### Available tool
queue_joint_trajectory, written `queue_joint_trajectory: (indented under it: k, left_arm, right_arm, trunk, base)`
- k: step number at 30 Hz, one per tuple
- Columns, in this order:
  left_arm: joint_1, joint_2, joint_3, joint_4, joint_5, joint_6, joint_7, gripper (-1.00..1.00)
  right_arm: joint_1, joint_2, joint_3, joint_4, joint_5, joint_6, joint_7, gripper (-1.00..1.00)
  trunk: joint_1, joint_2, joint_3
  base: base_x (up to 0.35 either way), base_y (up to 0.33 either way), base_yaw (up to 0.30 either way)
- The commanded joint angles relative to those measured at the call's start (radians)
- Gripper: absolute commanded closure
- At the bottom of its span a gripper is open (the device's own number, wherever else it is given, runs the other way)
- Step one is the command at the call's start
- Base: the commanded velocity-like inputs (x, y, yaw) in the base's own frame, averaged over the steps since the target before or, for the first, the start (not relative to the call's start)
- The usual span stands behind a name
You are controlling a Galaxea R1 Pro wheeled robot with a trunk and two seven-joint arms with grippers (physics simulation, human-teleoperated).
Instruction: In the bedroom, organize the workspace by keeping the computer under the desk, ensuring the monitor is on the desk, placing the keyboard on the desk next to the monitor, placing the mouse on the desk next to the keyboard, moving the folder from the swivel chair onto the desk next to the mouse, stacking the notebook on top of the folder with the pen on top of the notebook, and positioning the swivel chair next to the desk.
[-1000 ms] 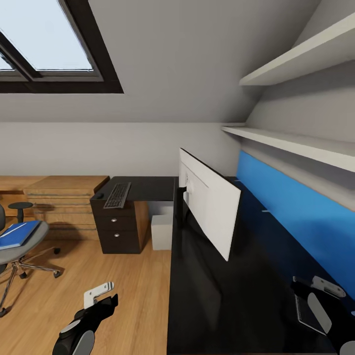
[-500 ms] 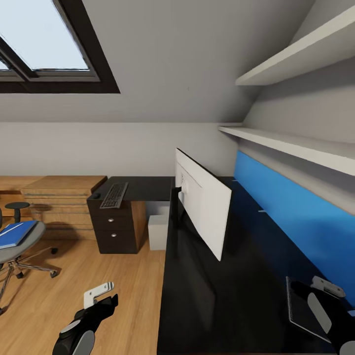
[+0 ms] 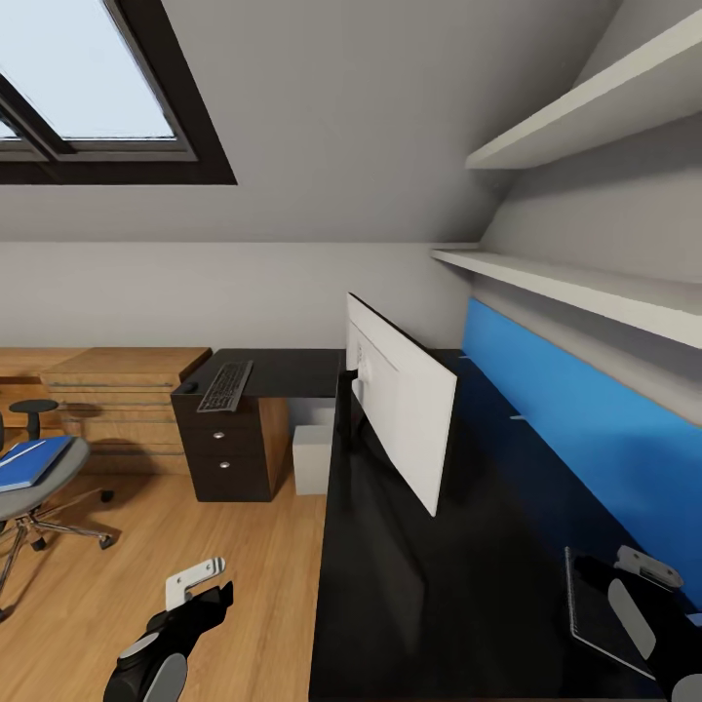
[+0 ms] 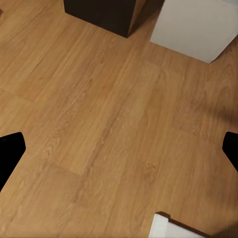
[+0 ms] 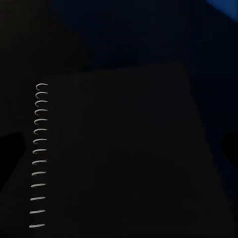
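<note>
The right gripper [image 3: 639, 575] is hanging over the notebook [image 3: 595, 609] lying on the desk [image 3: 458, 585], fingers spread and grasping nothing (probably lining up a pick); the left gripper [image 3: 200, 575] is idling released above the floor [image 4: 99, 129], while the folder [image 3: 29, 461] is waiting on the swivel chair [image 3: 49, 483]

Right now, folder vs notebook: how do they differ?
The folder is bright blue; the notebook looks dark grey in the desk's shade, with a spiral binding along one edge. The folder lies on the swivel chair seat; the notebook lies on the desk under the right tool. The folder sits away from both arms, the notebook right at one. Both are thin, flat rectangles.
</note>
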Motion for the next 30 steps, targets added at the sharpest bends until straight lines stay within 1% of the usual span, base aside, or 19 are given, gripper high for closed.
queue_joint_trajectory:
  k: [1, 9, 27, 30]
  left_arm:
    - [-0.001, 0.001, -0.002, -0.001, 0.01, 0.001, 0.01, -1.0]
    - [-0.001, -0.001, -0.004, -0.001, 0.009, 0.002, 0.011, -1.0]
    - [-0.001, -0.002, -0.003, -0.003, 0.008, 0.002, 0.013, -1.0]
    - [-0.001, -0.003, -0.004, -0.003, 0.008, 0.002, 0.014, -1.0]
  right_arm:
    - [0.0, 0.0, 0.001, -0.002, -0.01, 0.004, -0.006, -1.0]
    - [0.0, 0.0, 0.001, -0.002, -0.01, 0.004, -0.005, -1.0]
    - [0.0, 0.0, 0.001, -0.002, -0.01, 0.004, -0.005, -1.0]
    - [0.0, 0.0, 0.001, -0.002, -0.01, 0.004, -0.005, -1.0]
  trunk:
    - [0.0, -0.001, -0.001]
    - [0.0, -0.001, -0.001]
    - [0.069, -0.127, -0.058]
    - [0.069, -0.127, -0.058]
  base:
    - [0.0, 0.0, 0.0]
    - [0.0, 0.0, 0.0]
    - [0.0, 0.0, 0.0]
    - [0.0, 0.0, 0.0]
